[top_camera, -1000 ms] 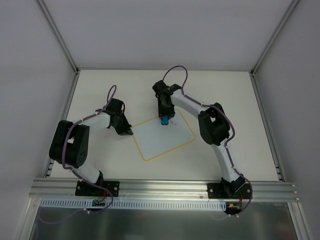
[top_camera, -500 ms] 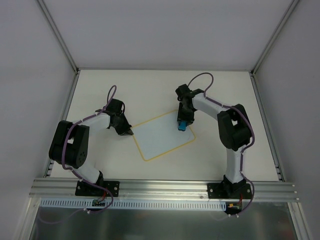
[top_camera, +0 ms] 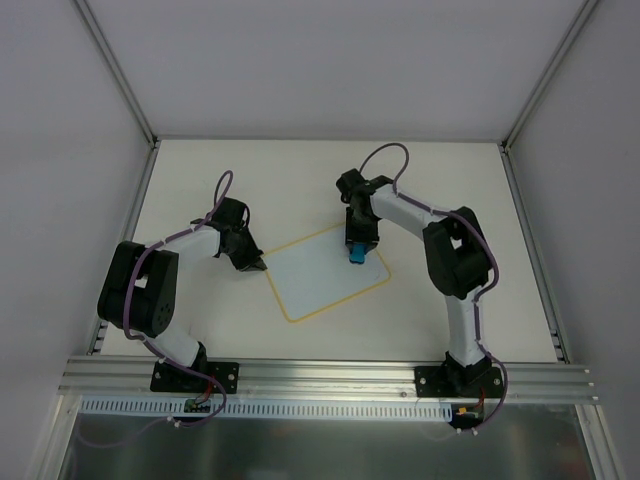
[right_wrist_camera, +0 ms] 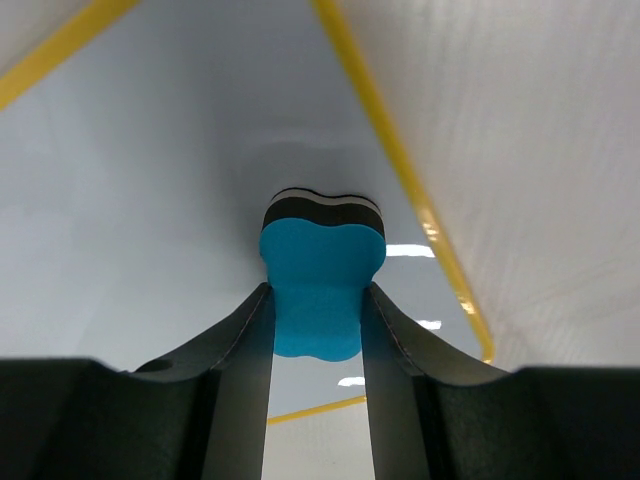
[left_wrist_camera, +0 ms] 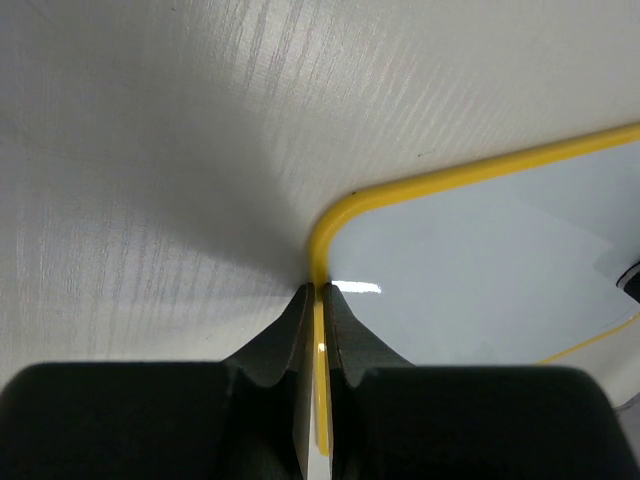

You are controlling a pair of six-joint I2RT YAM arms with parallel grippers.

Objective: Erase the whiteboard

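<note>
The whiteboard (top_camera: 320, 280) lies flat at the centre of the top view, turned at a slant on the table (top_camera: 200, 170). I can make out no marks on its white face. It looks thin, light and stiff, with a glossy, slick face, so it would likely slide under a sideways rub unless pinned. Its yellow rim (left_wrist_camera: 400, 188) is the sensible hold. The left gripper (left_wrist_camera: 320, 292) has its 2 jaws pressed together on that rim beside the rounded corner, at the board's left edge in the top view. The right gripper (right_wrist_camera: 318, 300) pinches the blue eraser (right_wrist_camera: 322, 270), a soft block with a dark sole, set on the board near its right rim.
</note>
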